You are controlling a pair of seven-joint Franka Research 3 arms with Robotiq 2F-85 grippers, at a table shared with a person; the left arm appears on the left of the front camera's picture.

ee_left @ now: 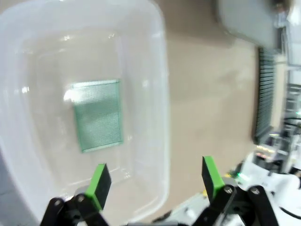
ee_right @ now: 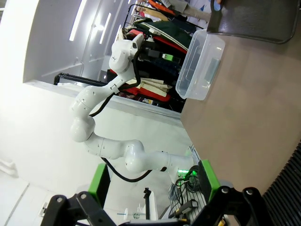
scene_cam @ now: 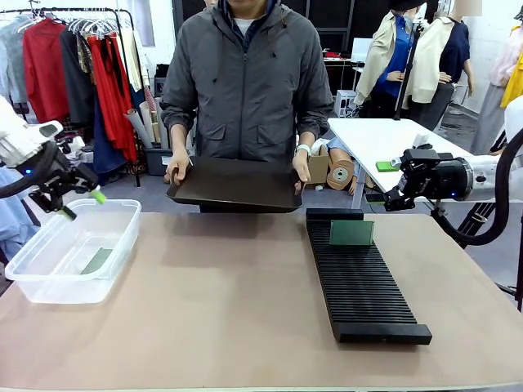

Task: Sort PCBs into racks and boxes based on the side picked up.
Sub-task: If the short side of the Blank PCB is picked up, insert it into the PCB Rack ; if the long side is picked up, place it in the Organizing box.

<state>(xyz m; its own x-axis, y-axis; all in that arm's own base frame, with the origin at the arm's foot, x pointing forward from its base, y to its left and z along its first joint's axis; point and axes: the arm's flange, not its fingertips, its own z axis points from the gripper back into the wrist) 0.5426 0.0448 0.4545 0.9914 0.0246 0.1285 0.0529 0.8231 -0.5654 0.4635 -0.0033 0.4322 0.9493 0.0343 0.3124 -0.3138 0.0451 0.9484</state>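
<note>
We see 2 PCBs: 1 flat in the box [scene_cam: 49, 282], 1 upright in the rack [scene_cam: 364, 286]. Both grippers gape wide, empty. Boards probably light, stiff, slippery; pinch by edges.

The clear tub [scene_cam: 72, 249] holds a pale green board [ee_left: 98, 115] with a fine dot grid. Right of the tub, a ribbed black rack [scene_cam: 362, 278] carries another green board [scene_cam: 351, 233].
</note>
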